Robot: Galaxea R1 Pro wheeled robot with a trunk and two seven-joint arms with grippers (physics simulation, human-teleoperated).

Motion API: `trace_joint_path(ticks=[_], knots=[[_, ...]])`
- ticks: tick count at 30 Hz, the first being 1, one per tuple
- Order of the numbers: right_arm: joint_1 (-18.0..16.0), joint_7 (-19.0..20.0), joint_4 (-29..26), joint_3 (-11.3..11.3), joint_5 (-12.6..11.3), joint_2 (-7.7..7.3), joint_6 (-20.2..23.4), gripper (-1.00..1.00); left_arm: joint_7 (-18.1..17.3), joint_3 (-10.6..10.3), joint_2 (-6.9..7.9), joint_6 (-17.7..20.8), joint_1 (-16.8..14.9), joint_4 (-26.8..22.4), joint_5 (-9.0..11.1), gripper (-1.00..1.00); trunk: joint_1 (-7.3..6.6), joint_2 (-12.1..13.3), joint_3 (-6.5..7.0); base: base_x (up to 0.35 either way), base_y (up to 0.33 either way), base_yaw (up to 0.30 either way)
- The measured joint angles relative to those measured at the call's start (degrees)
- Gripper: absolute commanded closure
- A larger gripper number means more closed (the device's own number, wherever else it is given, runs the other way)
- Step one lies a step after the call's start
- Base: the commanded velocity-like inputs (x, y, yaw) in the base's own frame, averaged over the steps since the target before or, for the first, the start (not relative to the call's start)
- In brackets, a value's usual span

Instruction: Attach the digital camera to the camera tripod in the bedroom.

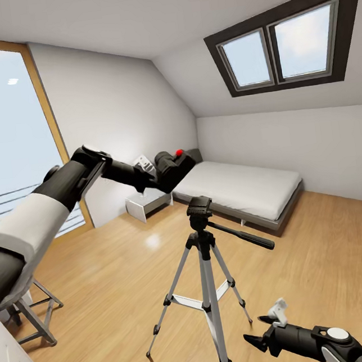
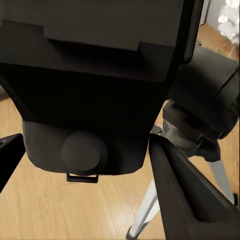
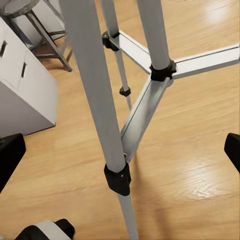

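Two tools working: left tool pinching camera above tripod; right tool hanging spread beside tripod legs.

Light: you get bright, even daylight from the skylight and tall window | Glare: soft sheen on the wood floor | Blur: left wrist close-up dark, soft | Distortion: wide-angle stretch at head-view edges

Digital camera held above camera tripod, bed behind.
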Motion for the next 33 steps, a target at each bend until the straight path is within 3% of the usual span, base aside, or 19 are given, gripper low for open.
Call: trace_joint_path(ticks=[4,8,12,16,26,33], knots=[[0.00,-0.01,-0.07,-0.03,0.06,0.95,0.16,-1.00,-3.87,-0.39,-1.18,-2.69,-3.26,5.41,-0.31,1.00,0.00,0.00,0.00,0.000,0.000,0.000],[0.00,0.01,-0.51,-0.03,0.08,1.27,0.22,-1.00,-6.60,-0.87,-1.56,-4.66,-5.40,7.50,-0.60,1.00,0.00,-0.01,0.00,0.000,0.000,0.000],[0.06,0.04,-1.38,-0.04,0.05,1.46,0.24,-1.00,-9.19,-2.52,-1.81,-6.09,-7.61,9.35,-1.58,1.00,0.00,0.00,0.00,0.000,0.000,0.000],[0.13,0.06,-2.40,-0.07,0.00,1.59,0.72,-1.00,-11.99,-5.48,-2.11,-7.29,-10.60,11.73,-2.51,1.00,0.00,-0.01,0.00,0.000,0.000,0.000],[-0.13,0.31,-3.09,-0.16,-0.58,1.81,5.87,-1.00,-14.58,-9.25,-3.08,-8.85,-13.09,13.37,-3.05,1.00,0.00,0.00,0.00,0.000,0.000,0.000],[-1.04,0.37,-4.33,-0.13,-2.40,3.88,9.35,-1.00,-15.17,-10.66,-4.21,-9.25,-13.62,13.67,-3.17,1.00,0.00,0.00,0.00,0.000,0.000,0.000]])
